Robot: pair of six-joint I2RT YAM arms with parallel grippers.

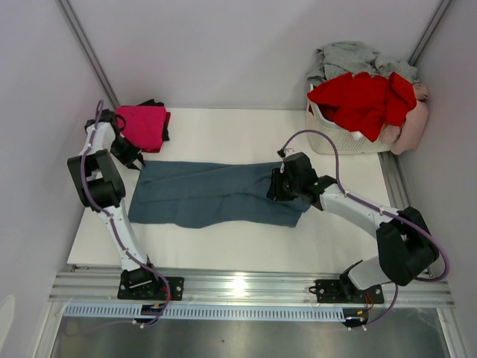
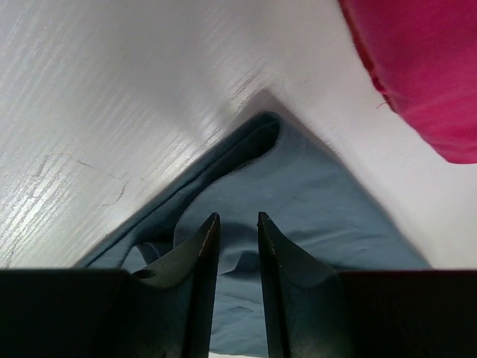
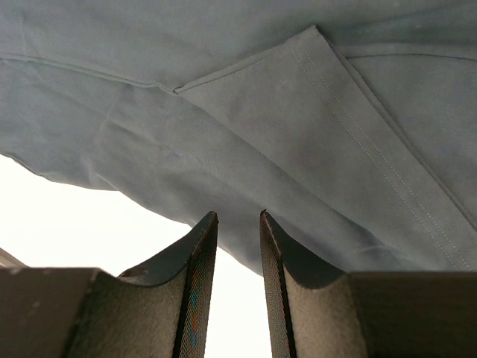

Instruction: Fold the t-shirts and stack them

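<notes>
Blue-grey tee [image 2: 313, 194] corner by L hand [image 2: 238, 216], magenta tee [image 2: 425, 67] nearby

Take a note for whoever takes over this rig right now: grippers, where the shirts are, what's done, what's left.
Left gripper: open, empty, over the blue-grey tee's far left corner.
Right gripper: open, empty, at that tee's right end.
The blue-grey tee lies as a long band across the table, partly folded.
Done: magenta tee folded at far left, black tee at its edge.
Left: finish and stack the blue-grey tee; red tee, grey tee and pale pink tee wait in the basket.
</notes>
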